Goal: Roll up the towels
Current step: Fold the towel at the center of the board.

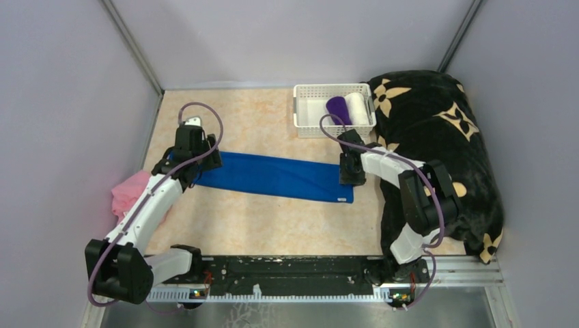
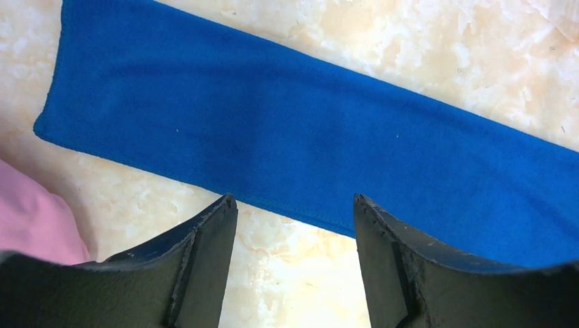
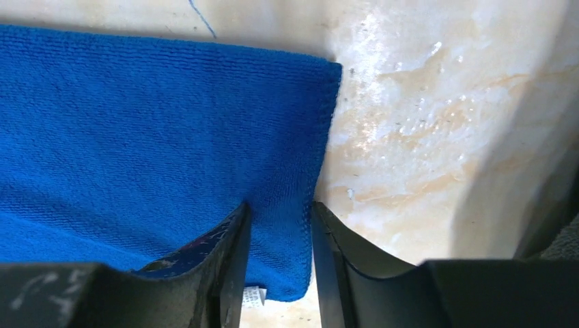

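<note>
Blue towel [image 1: 276, 176] lies flat for rolling; right gripper [image 3: 280, 239] pinches its three-o'clock edge, left gripper [image 2: 295, 225] hovers open at nine o'clock.

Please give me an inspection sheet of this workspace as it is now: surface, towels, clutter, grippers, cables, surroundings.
Surface: beige marbled table; no spill or debris seen.
Job's things: blue towel lies flat and unrolled; purple towel and white towel sit rolled in the white basket.
Clutter: pink cloth at the left edge; black flowered blanket on the right.
Grippers: left gripper open above the blue towel's left end; right gripper has the towel's right edge between its fingers, not fully shut.
Cables: purple cable loops over each arm, clear of the towels.
Surroundings: grey walls on three sides.
</note>
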You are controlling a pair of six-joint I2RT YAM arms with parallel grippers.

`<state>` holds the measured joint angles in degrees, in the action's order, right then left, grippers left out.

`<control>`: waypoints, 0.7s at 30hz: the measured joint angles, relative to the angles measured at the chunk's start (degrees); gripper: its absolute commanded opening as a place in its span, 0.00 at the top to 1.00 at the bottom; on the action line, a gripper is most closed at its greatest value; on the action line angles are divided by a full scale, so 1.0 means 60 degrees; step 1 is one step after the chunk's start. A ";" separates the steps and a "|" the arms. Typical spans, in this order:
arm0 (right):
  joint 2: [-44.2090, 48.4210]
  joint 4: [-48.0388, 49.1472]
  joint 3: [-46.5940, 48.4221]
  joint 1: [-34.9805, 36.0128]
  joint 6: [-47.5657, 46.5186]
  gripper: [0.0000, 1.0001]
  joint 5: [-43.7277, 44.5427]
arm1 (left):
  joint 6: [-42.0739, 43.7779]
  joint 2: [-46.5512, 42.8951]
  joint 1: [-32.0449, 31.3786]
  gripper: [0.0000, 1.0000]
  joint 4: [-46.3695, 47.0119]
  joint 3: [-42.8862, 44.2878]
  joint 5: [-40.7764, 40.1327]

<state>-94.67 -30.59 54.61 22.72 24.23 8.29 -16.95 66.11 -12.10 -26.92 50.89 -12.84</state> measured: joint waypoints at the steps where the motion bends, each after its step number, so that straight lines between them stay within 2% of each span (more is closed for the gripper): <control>1: -0.0087 -0.0073 0.0106 0.0033 0.0015 0.73 0.0007 | 0.0073 -0.0026 0.0000 0.31 0.0084 -0.0051 -0.0040; 5: -0.0499 -0.0291 0.0444 0.0186 0.0164 0.97 -0.0018 | 0.0306 -0.0040 0.0004 0.32 0.0208 -0.0219 -0.0208; 6: -0.0557 -0.0317 0.0488 0.0200 0.0200 1.00 -0.0044 | 0.0342 -0.0055 0.0004 0.32 0.0211 -0.0237 -0.0255; 12: -0.0525 -0.0663 0.0743 0.0262 0.0346 1.00 0.0390 | 0.0484 -0.0302 0.0018 0.32 0.0288 -0.0288 -0.0484; 17: -0.0193 -0.2608 0.1450 0.0350 0.0135 1.00 0.2597 | 0.0492 -0.0514 0.0018 0.31 0.0361 -0.0313 -0.0565; 21: 0.0816 -0.4087 0.3129 0.0226 -0.0215 1.00 0.4615 | 0.0499 -0.0594 0.0015 0.28 0.0404 -0.0313 -0.0565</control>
<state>-89.78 -55.11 73.38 24.08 22.94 35.99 -13.96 62.54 -12.01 -24.49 49.01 -16.23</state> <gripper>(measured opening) 0.015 0.699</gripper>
